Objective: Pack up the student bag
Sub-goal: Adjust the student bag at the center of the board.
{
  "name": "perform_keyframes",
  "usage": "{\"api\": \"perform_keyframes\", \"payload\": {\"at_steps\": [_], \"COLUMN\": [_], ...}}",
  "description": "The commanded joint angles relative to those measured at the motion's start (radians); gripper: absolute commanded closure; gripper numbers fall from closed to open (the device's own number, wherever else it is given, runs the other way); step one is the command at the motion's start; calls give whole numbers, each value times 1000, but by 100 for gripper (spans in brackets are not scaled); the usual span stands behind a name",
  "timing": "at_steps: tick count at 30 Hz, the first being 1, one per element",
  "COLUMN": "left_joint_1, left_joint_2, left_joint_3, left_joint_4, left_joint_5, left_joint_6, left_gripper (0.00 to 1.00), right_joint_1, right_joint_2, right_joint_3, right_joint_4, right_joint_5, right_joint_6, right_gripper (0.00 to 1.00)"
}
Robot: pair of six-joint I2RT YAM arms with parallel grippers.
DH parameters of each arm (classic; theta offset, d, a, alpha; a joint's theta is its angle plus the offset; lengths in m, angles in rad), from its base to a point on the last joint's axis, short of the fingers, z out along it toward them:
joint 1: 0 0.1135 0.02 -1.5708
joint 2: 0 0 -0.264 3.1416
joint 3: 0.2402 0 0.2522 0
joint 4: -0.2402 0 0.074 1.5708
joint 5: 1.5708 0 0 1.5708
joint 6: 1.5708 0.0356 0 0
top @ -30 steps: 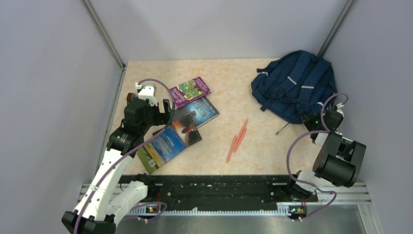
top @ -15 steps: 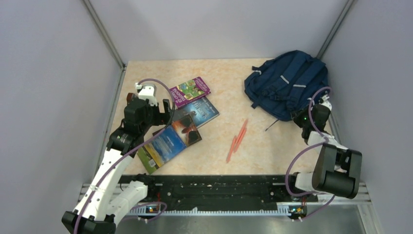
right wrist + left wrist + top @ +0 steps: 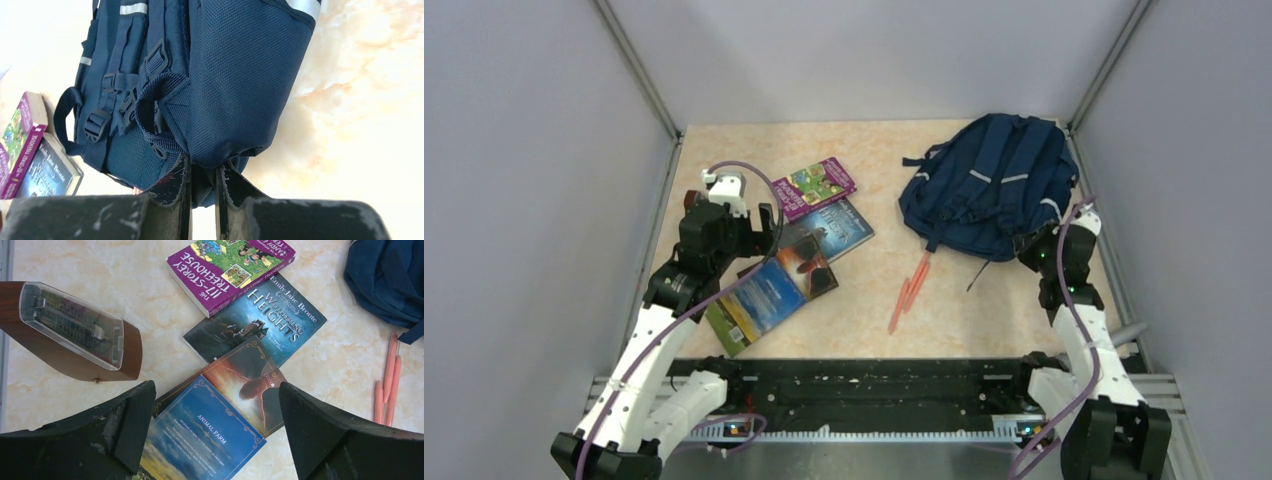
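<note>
- Right gripper point(image 3: 202, 172) has its fingers pressed nearly together, pinching a fold of navy fabric at the near edge of the student bag point(image 3: 989, 190).
- The student bag lies flat in the far right corner of the bench point(image 3: 874, 150), straps and grey reflective strips facing up.
- Left gripper point(image 3: 215, 390) is spread wide and holds nothing, hovering above the books near the left edge.
- Purple "117-Storey Treehouse" book point(image 3: 230, 270) lies farthest back, overlapping "Wuthering Heights" point(image 3: 265, 320).
- "Animal Farm" point(image 3: 205, 435) lies nearest, over an orange-covered book point(image 3: 245, 385).
- Wooden metronome point(image 3: 75, 335) with a clear front lies on its side by the left edge.
- Three orange sticks point(image 3: 911, 290), pens or pencils, lie mid-bench, their far ends just beside the bag.
</note>
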State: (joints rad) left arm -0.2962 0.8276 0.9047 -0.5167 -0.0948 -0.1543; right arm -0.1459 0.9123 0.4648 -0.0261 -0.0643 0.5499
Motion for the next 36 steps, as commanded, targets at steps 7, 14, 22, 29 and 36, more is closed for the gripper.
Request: {"api": "perform_keyframes", "payload": {"at_steps": [7, 14, 22, 29, 36], "left_joint_1": [2, 2, 3, 2, 2], "left_joint_2": [3, 8, 9, 18, 32], "left_joint_3": [-12, -9, -8, -7, -6], "left_joint_4": [37, 34, 32, 27, 25], "left_joint_5": [-15, -29, -25, -36, -23], "left_joint_6": [13, 14, 12, 13, 11], "left_gripper": [2, 2, 2, 2, 2], "right_joint_1": [-2, -1, 123, 349, 507], "right_joint_2": [-40, -54, 176, 540, 965], "right_joint_3": [81, 131, 311, 557, 907], "right_joint_4": [-76, -93, -57, -67, -221], "right_joint_5": [261, 292, 333, 429, 585], "right_joint_6": [-86, -119, -162, -159, -168], "right_gripper": [81, 16, 8, 7, 5]}}
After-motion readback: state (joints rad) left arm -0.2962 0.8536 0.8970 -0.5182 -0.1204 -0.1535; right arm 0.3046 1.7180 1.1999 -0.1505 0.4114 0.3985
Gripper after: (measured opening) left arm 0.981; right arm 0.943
